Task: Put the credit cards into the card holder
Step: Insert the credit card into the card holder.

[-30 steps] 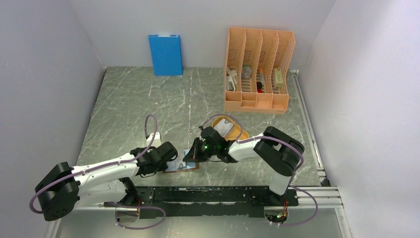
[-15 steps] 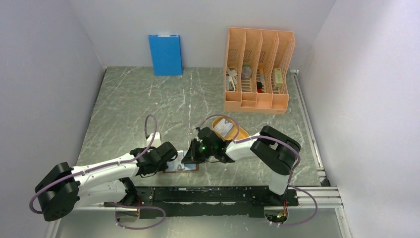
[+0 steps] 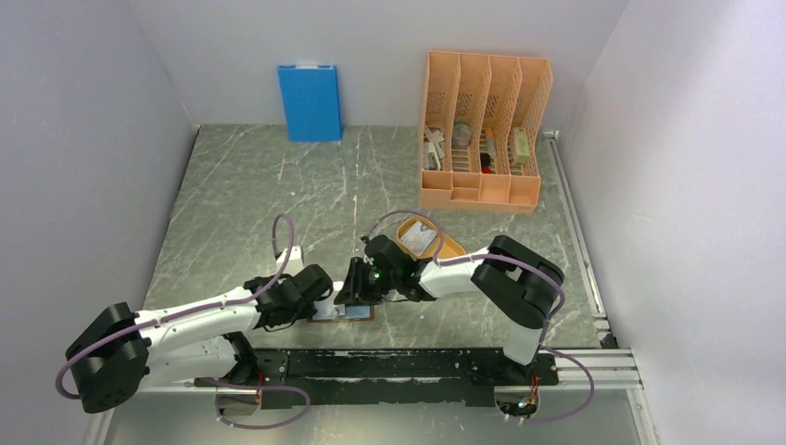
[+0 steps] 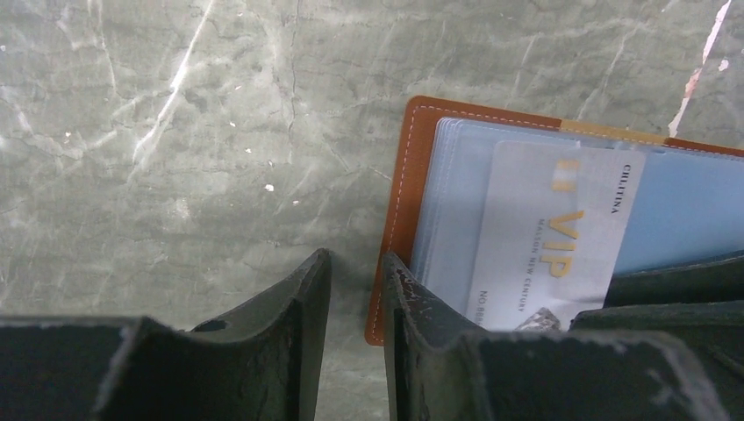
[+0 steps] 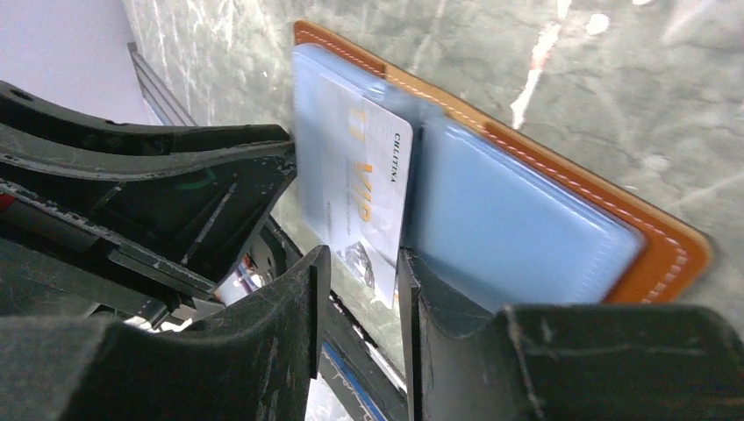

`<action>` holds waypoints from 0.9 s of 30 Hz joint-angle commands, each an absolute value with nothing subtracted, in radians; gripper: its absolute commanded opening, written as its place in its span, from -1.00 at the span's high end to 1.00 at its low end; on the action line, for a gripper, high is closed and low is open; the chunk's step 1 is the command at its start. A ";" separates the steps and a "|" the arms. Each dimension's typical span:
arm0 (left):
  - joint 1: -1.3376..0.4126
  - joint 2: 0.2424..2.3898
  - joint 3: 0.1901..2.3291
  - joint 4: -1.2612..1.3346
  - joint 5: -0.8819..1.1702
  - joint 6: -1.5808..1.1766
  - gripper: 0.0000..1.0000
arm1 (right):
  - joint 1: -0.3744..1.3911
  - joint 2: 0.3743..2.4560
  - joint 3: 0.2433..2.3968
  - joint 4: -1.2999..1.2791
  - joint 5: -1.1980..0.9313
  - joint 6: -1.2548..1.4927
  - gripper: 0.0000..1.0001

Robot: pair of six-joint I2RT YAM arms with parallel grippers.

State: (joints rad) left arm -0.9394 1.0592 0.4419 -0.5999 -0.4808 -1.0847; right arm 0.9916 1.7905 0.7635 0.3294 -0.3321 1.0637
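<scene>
The card holder [image 3: 341, 315] lies open on the table near the front edge, brown leather [image 4: 399, 202] with pale blue sleeves. A white VIP credit card [image 4: 553, 237] sits partly tucked into a sleeve, its lower end sticking out [image 5: 368, 184]. My left gripper [image 4: 356, 259] stands at the holder's left edge, jaws narrowly apart over bare table, one finger resting on the leather rim. My right gripper [image 5: 361, 254] is open just off the card's free corner, not clamping it. In the top view the two grippers [image 3: 323, 298] [image 3: 352, 289] meet over the holder.
An orange oval tray [image 3: 449, 247] behind the right gripper holds another card [image 3: 419, 239]. A tall orange file rack [image 3: 482, 139] and an upright blue box [image 3: 310, 102] stand at the back. A black rail [image 3: 408, 362] runs along the near edge.
The right gripper was shut on the white card and has opened, letting it go in the sleeve, and has shifted slightly left. The left gripper has stayed put.
</scene>
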 commanded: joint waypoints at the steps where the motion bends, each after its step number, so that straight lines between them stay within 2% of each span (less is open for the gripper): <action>1: -0.938 1.080 0.411 -0.555 -0.412 -1.080 0.34 | 1.014 1.801 0.808 0.303 -0.333 1.023 0.25; 13: -0.938 1.066 0.415 -0.554 -0.421 -1.082 0.35 | 1.045 1.831 0.860 0.287 -0.344 0.987 0.25; 16: -0.939 1.049 0.417 -0.562 -0.431 -1.085 0.34 | 1.047 1.822 0.861 0.285 -0.341 0.971 0.20; 19: -0.939 1.033 0.420 -0.582 -0.453 -1.100 0.31 | 1.046 1.815 0.869 0.251 -0.323 0.959 0.00; 24: -0.939 0.991 0.454 -0.642 -0.483 -1.118 0.13 | 1.035 1.750 0.866 0.163 -0.256 0.941 -0.47; 27: -0.939 0.966 0.509 -0.697 -0.511 -1.121 -0.19 | 1.015 1.678 0.857 0.114 -0.238 0.921 -0.70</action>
State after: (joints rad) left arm -0.9394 1.0012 0.4374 -0.6193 -0.4728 -1.1004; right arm 1.0359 1.7672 0.8577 0.2035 -0.2985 0.9634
